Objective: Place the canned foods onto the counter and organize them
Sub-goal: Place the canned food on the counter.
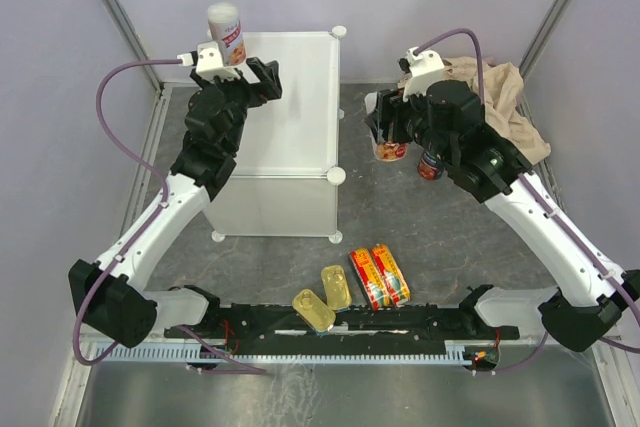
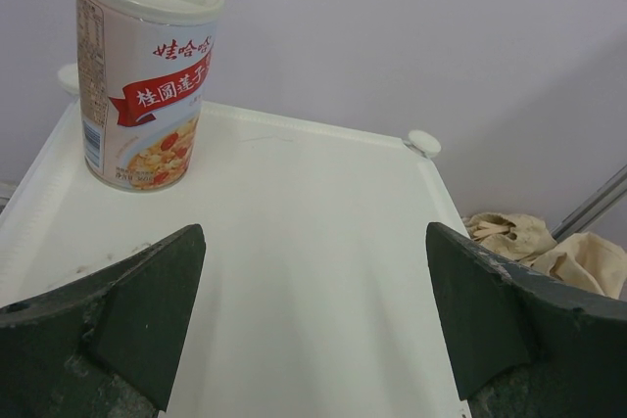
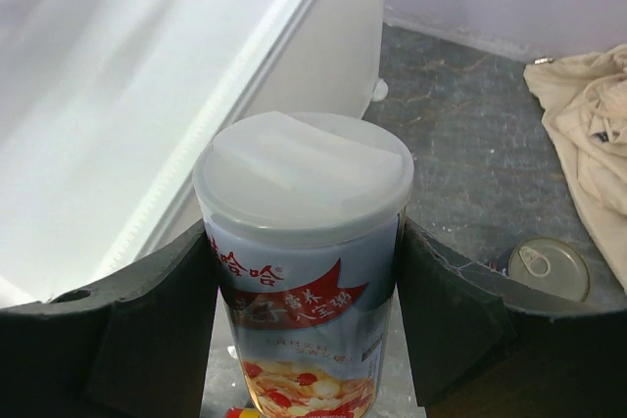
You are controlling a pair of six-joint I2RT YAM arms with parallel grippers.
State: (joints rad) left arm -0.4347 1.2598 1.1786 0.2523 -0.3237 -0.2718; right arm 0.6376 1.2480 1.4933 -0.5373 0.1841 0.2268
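One white-and-red can (image 1: pixel 226 35) (image 2: pixel 147 75) stands upright at the far left corner of the white counter (image 1: pixel 290 137) (image 2: pixel 313 222). My left gripper (image 1: pixel 262 79) (image 2: pixel 313 320) hovers over the counter top, open and empty, with the can ahead to its left. My right gripper (image 1: pixel 385 127) (image 3: pixel 306 291) is shut on a second white-and-red can (image 1: pixel 391 150) (image 3: pixel 304 261), fingers pressed on both sides, just right of the counter. A dark can (image 1: pixel 431 165) (image 3: pixel 549 268) stands beside it. Two red-yellow flat tins (image 1: pixel 379 276) and two gold tins (image 1: pixel 336 287) lie near the front edge.
A beige cloth (image 1: pixel 503 97) (image 3: pixel 588 124) (image 2: pixel 549 247) is heaped at the back right, close behind the right arm. The counter's side wall (image 3: pixel 323 56) stands close on the left of the held can. The black rail of the arm bases (image 1: pixel 340 327) runs along the near edge.
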